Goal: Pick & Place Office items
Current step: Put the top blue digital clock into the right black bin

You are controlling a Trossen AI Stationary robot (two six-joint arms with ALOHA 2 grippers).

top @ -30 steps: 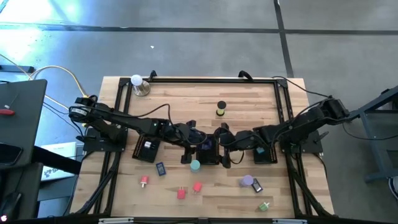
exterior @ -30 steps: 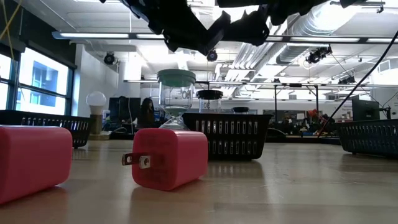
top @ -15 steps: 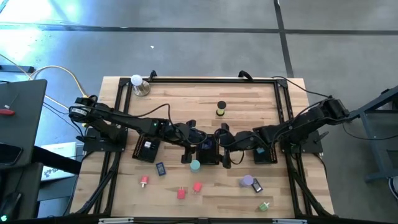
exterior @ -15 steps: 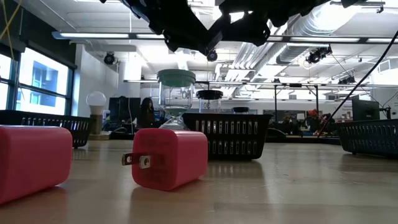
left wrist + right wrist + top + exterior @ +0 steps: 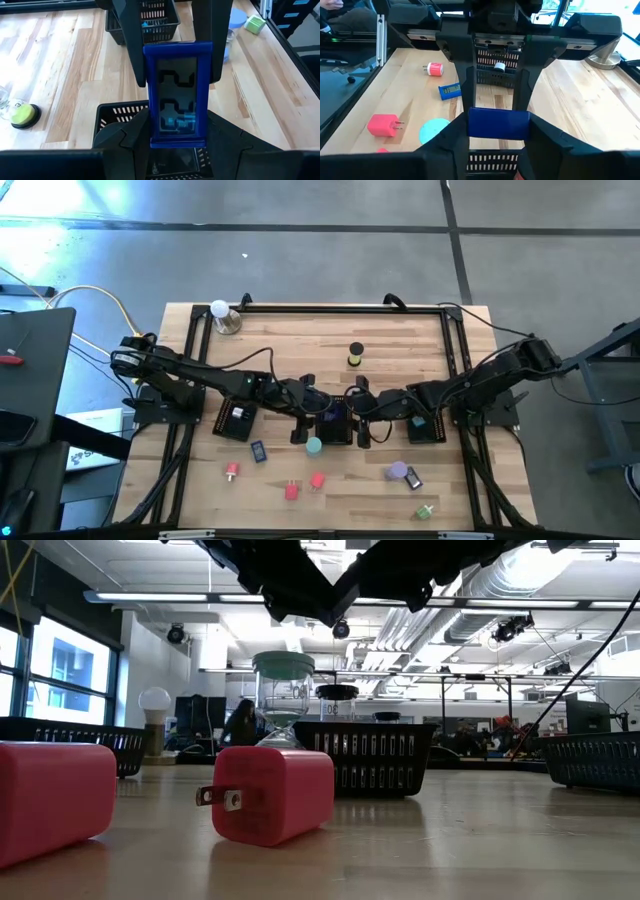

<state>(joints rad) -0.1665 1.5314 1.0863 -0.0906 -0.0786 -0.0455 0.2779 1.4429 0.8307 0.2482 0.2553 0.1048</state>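
Wooden worktop (image 5: 400,340) planks carry everything, and at their middle a dark blue rectangle (image 5: 177,95) stands upright between the two arms, just above the central black mesh tray (image 5: 335,435). In the left wrist view its face shows digits on a display, and the left gripper (image 5: 175,137) has its jaws clamped on the lower end. The right wrist view shows the same blue piece edge-on, with the right gripper (image 5: 497,131) closed on it from the opposite side, so both grippers meet over the tray.

Just in front of that tray stands a teal-capped hourglass (image 5: 314,445). Nearer the front edge sit a second small blue rectangle (image 5: 258,451), a small red piece (image 5: 231,471), a red block (image 5: 291,491) and a pink block (image 5: 317,480); the low view shows the pink block's two plug prongs. Toward the front right are a purple-capped hourglass (image 5: 397,471) with a dark piece touching it, and a green bit (image 5: 424,511). A black-capped hourglass stands alone toward the back.

Two more mesh trays flank the centre, the left tray (image 5: 235,420) and the right tray (image 5: 428,427). A white ball on a metal base (image 5: 222,314) occupies the back left corner.
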